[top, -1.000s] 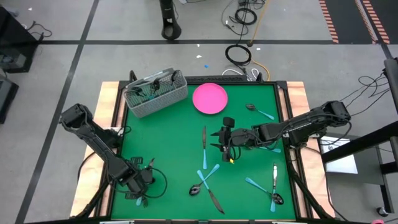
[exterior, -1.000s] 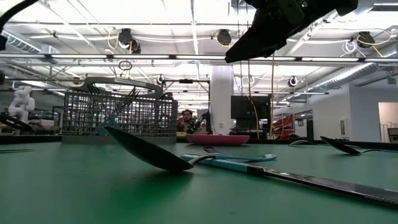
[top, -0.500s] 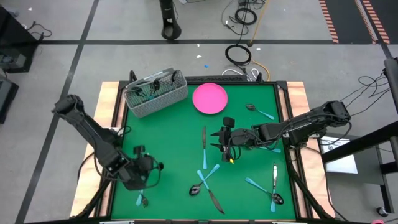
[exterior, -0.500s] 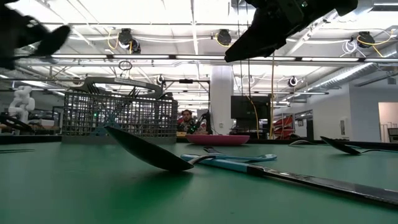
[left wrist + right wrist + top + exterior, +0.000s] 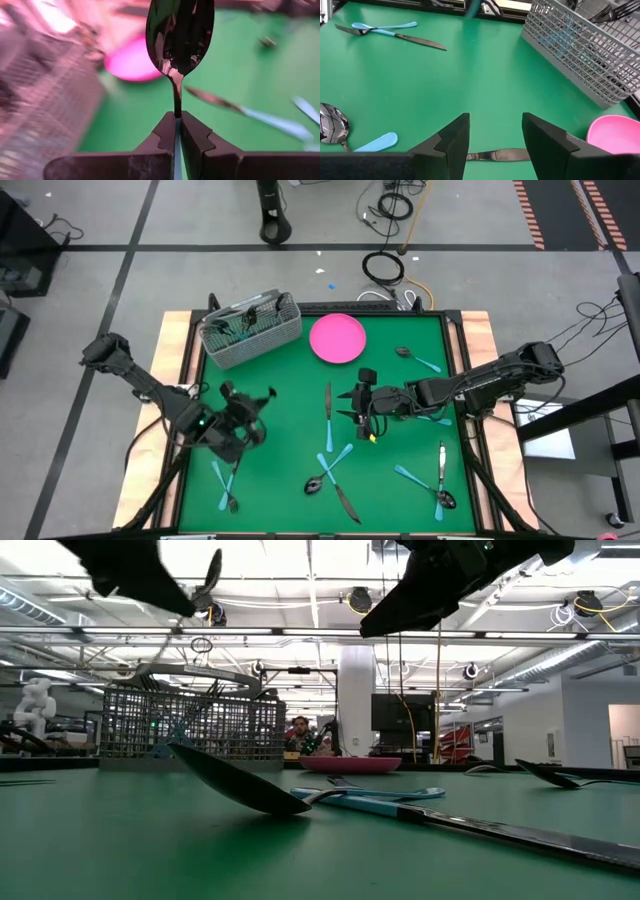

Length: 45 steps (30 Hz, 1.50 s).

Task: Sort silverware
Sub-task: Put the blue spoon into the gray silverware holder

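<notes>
Left fingers [image 5: 177,131] with pinched spoon [image 5: 180,32] now mid-table; right fingers [image 5: 495,135] wide, idle.

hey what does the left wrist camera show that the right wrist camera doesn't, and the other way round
Only the left wrist view shows the left end effector shut on a spoon, bowl pointing away from the camera.

Only the right wrist view shows the right end effector open and empty above the mat, plus a spoon with a light blue handle and a crossed fork and knife farther off.

Both show the green mat, the pink plate, the grey wire basket and a knife lying flat.
</notes>
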{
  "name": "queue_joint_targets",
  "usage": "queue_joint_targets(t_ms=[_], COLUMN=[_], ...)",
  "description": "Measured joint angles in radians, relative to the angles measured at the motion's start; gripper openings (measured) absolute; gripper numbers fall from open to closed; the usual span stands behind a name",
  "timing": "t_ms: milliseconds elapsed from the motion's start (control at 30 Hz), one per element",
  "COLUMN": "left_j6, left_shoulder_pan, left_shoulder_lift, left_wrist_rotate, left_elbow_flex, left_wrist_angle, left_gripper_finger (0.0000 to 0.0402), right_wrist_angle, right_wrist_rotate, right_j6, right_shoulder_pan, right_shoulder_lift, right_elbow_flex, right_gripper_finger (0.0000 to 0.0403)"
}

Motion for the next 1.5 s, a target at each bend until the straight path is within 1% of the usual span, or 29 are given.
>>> queue_joint_targets(t_ms=[33, 100, 233, 300, 367, 400, 433, 533, 600, 667, 733, 800, 967, 1033, 1100, 1267, 1500], left_j6=[0.001, 0.018, 0.068, 0.13, 0.216, 0.281, 0.369, 0.601, 0.692, 0.77, 0.818, 0.836, 0.831, 0.832, 0.832, 0.836, 0.831], left_shoulder_pan=[0.023, 0.074, 0.193, 0.269, 0.356, 0.408, 0.463, 0.625, 0.714, 0.791, 0.86, 0.927, 1.086, 1.12, 1.14, 1.168, 1.169], left_shoulder_lift=[0.0, 0.0, 0.0, 0.0, 0.0, 0.0, 0.0, 0.0, 0.0, -0.007, -0.015, -0.017, 0.016, 0.046, 0.075, 0.131, 0.144], left_wrist_rotate=[-0.034, -0.064, -0.066, -0.066, -0.051, -0.012, 0.053, 0.283, 0.349, 0.367, 0.372, 0.416, 0.612, 0.655, 0.666, 0.668, 0.659], left_elbow_flex=[0.0, 0.0, 0.0, 0.0, 0.0, 0.0, 0.0, 0.0, 0.0, 0.0, 0.0, 0.0, 0.0, 0.0, 0.0, 0.0, 0.0], left_wrist_angle=[-0.001, -0.002, -0.001, 0.013, 0.066, 0.111, 0.167, 0.359, 0.478, 0.557, 0.609, 0.645, 0.758, 0.786, 0.803, 0.805, 0.755], left_gripper_finger=[0.0012, 0.0012, 0.0012, 0.0012, 0.0012, 0.0012, 0.0012, 0.0012, 0.0012, 0.0012, 0.0012, 0.0012, 0.0012, 0.0012, 0.0012, 0.0012, 0.0012], right_wrist_angle=[0.006, 0.024, 0.062, 0.076, 0.08, 0.081, 0.081, 0.079, 0.064, 0.044, 0.022, 0.001, -0.017, -0.021, -0.036, -0.045, -0.06], right_wrist_rotate=[0.0, 0.0, 0.0, 0.0, 0.0, 0.0, 0.0, 0.0, 0.0, 0.0, 0.0, 0.002, 0.003, 0.003, 0.003, 0.003, 0.003], right_j6=[-0.006, -0.017, -0.064, -0.076, -0.08, -0.085, -0.091, -0.099, -0.098, -0.098, -0.098, -0.099, -0.103, -0.102, -0.098, -0.07, -0.028], right_shoulder_pan=[0.0, 0.0, -0.001, -0.002, -0.003, -0.003, -0.003, -0.003, -0.003, -0.003, -0.003, -0.003, -0.014, -0.021, -0.022, -0.022, -0.021], right_shoulder_lift=[0.0, 0.0, 0.0, 0.0, 0.0, 0.0, 0.0, 0.0, 0.0, 0.0, 0.0, 0.0, 0.011, 0.02, 0.02, 0.02, 0.02], right_elbow_flex=[0.0, 0.0, 0.0, 0.0, 0.0, 0.0, 0.0, 0.0, 0.0, 0.0, 0.0, 0.0, 0.0, 0.0, -0.001, -0.001, -0.001], right_gripper_finger=[0.0171, 0.0171, 0.0171, 0.0171, 0.0171, 0.0171, 0.0171, 0.0171, 0.0171, 0.0171, 0.0171, 0.0171, 0.0171, 0.0171, 0.0171, 0.0171, 0.0171])
